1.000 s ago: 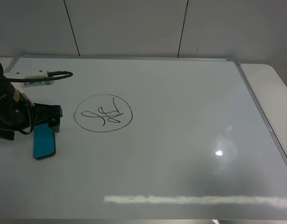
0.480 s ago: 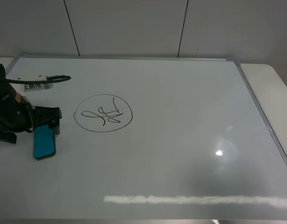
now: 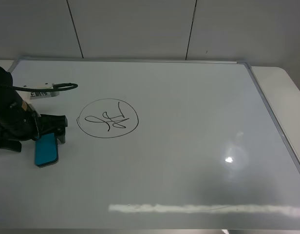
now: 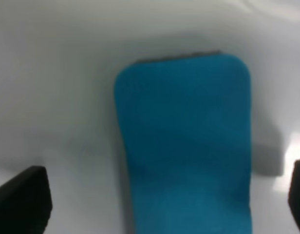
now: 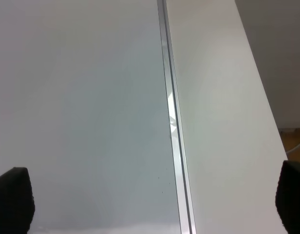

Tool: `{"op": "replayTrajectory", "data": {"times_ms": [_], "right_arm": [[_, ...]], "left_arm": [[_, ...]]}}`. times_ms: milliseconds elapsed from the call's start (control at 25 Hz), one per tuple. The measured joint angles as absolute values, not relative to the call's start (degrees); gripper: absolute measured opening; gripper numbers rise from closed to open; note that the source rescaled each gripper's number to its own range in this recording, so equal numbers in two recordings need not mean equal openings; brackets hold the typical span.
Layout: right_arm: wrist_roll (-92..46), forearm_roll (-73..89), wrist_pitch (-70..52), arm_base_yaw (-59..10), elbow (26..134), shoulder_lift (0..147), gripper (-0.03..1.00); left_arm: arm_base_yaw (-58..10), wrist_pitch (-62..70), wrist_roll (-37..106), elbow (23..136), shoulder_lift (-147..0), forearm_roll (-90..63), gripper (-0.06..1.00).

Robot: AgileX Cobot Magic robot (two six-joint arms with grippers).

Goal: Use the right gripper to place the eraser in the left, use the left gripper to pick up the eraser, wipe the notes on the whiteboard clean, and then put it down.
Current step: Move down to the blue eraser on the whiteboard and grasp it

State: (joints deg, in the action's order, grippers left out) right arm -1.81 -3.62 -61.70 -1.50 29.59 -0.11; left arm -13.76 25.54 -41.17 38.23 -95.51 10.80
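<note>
**Mia:** What is the black left gripper (image 3: 58, 129) with the little white label doing?

**Ben:** It is hanging over the far end of the small teal-blue rectangular eraser (image 3: 46, 150). Its two black fingers (image 4: 21, 202) are standing wide apart. They are not pinching anything yet.

**Mia:** Where is the eraser lying?

**Ben:** It is lying flat on the big shiny white whiteboard (image 3: 189, 126), near the left side. The thin black scribbled notes (image 3: 107, 118) in their drawn circle are sitting close by, to its right and a bit further back. Nobody is wiping them yet.

**Mia:** So how should it be grabbing?

**Ben:** I think it is getting ready to pick up. In the left wrist view the eraser is showing between the two finger tips, with a bare gap on each side. It is sitting a bit nearer one finger than the other. So the gripper should be sliding over until both gaps look the same. Then it should be going down low and squeezing the long sides slowly.

**Mia:** Why slowly?

**Ben:** The board is looking slippery. One finger bumping first could be pushing the eraser away. It should also be keeping the eraser flat, so the dark underside is facing the board for wiping.

**Mia:** And the black two-fingered right gripper (image 5: 152, 197)?

**Ben:** Its fingers are wide apart too, holding nothing. It is hanging over the thin silver frame (image 5: 172, 122) at the board's right edge, well apart from the eraser.
</note>
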Motion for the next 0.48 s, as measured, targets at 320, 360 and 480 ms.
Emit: {"op": "replayTrajectory", "data": {"times_ms": [320, 360, 480], "right_arm": [[-1.81, -3.61, -61.7, -1.5, 29.59, -0.11, 1.0], [-1.81, -3.61, -61.7, -1.5, 29.59, -0.11, 1.0], [-1.81, -3.61, -61.7, -1.5, 29.59, -0.11, 1.0]], "left_arm": [[-13.76, 24.64, -40.71, 38.23, -97.5, 10.09, 0.98], [-13.76, 24.57, -40.64, 38.23, -97.5, 9.98, 0.98], [-13.76, 25.73, -40.24, 38.99, -97.7, 9.79, 0.98]]}}
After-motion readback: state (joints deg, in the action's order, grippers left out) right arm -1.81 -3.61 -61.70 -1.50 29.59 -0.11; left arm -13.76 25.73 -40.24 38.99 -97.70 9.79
